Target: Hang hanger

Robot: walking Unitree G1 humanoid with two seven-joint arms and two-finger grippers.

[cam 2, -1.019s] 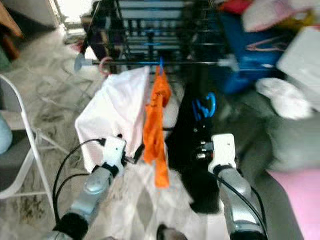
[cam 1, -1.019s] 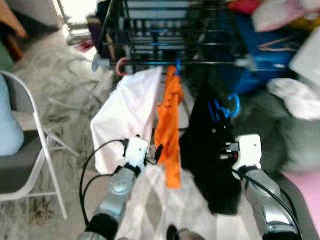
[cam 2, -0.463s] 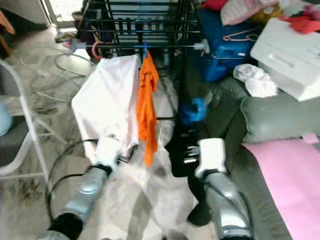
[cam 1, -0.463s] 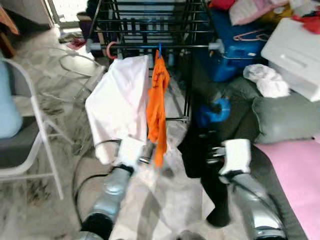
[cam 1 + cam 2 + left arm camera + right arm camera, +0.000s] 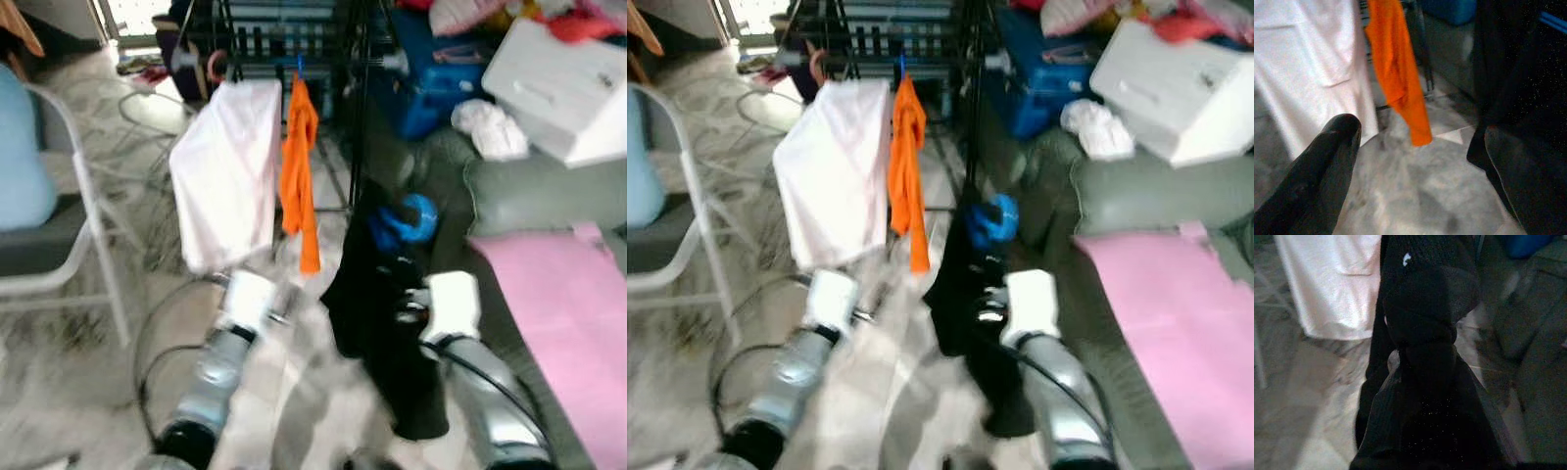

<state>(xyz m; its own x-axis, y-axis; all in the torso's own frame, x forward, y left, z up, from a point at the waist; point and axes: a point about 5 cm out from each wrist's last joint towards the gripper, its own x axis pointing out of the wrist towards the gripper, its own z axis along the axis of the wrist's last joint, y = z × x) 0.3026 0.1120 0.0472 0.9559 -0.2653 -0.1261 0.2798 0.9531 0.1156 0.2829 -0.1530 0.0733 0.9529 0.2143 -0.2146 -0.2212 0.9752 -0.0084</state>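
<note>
A black garment [image 5: 377,313] on a blue hanger [image 5: 407,220] hangs in mid-air in front of me. My right gripper [image 5: 409,308] is shut on the hanger, its fingers buried in the dark cloth [image 5: 1420,333]. The hanger's hook points up, below and right of the black drying rack's rail [image 5: 323,61]. A white garment [image 5: 227,171] and an orange garment [image 5: 299,181] hang from that rail. My left gripper [image 5: 284,311] is held low in front of the white garment. It is open with nothing between its fingers [image 5: 1334,156].
A white folding chair [image 5: 83,206] stands at the left. At the right are a grey cushion [image 5: 549,191] and a pink mat [image 5: 558,313]. A white box [image 5: 558,88] and a blue bin [image 5: 431,83] sit behind them. A black cable [image 5: 147,343] loops on the marble floor.
The whole view has shifted, and the rack now sits higher and smaller in the picture. The right gripper still holds the hanger and black garment, and the left stays open.
</note>
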